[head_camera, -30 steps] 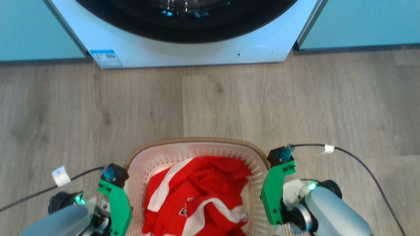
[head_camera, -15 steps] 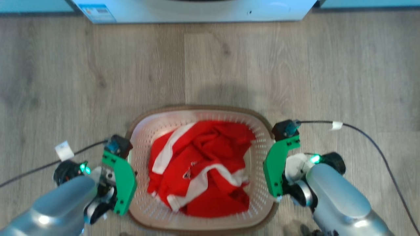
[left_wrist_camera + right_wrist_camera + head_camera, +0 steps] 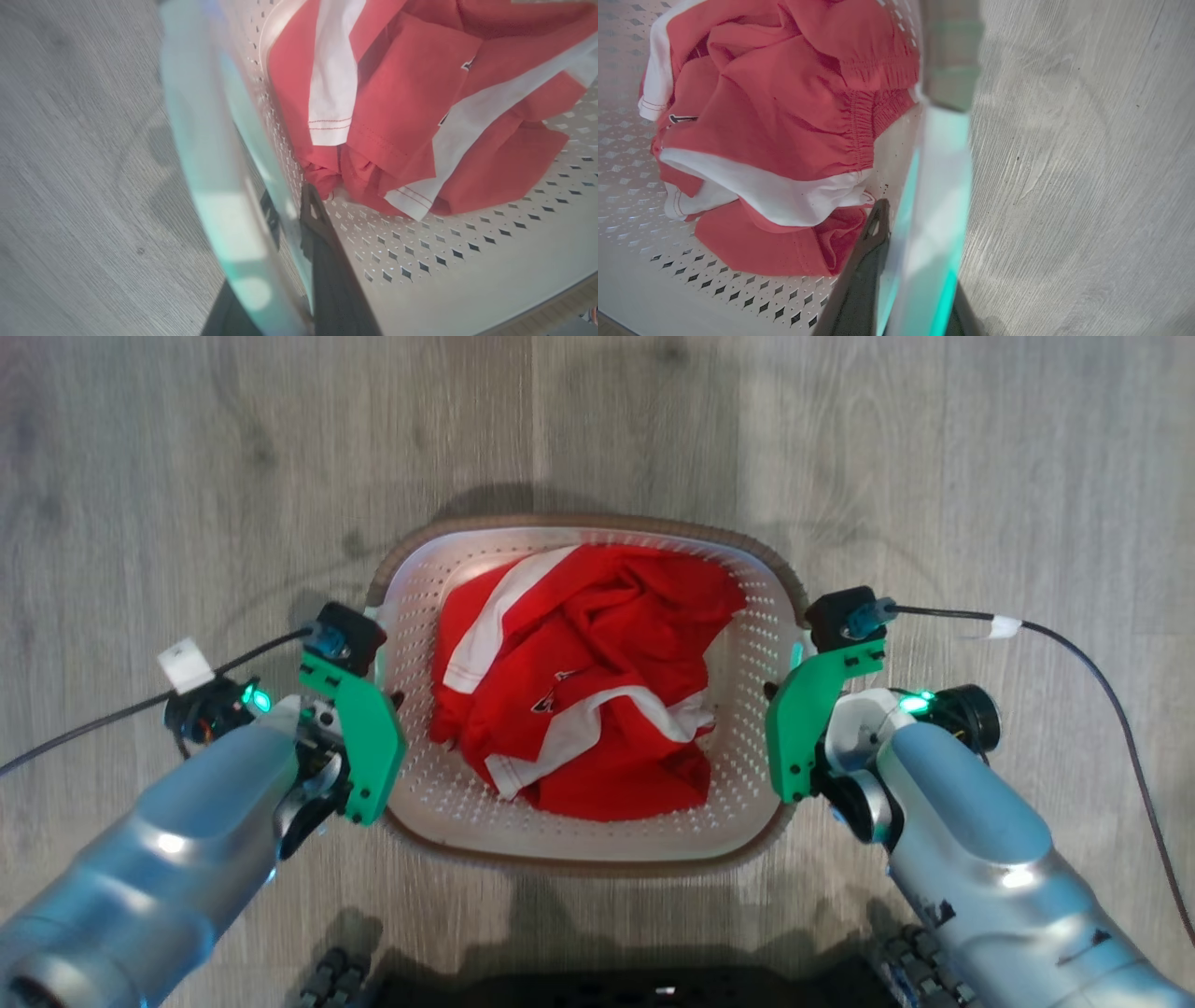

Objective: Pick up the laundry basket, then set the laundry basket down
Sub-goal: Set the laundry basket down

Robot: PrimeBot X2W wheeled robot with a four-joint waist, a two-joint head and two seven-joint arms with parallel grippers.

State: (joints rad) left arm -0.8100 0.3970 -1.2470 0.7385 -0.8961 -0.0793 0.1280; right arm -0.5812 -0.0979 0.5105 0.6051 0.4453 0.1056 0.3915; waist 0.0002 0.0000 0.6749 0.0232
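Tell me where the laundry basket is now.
Centre of the head view: the laundry basket lies between the left gripper on its left wall and the right gripper on its right wall.

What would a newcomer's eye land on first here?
The red and white clothes heaped in the basket, at the middle of the head view, stand out sharply against the grey wood floor. Next come the left gripper and right gripper, each clamped on one side of the basket.

Silver forearms (image 3: 187,840), green brackets (image 3: 369,737), black cables (image 3: 943,612)
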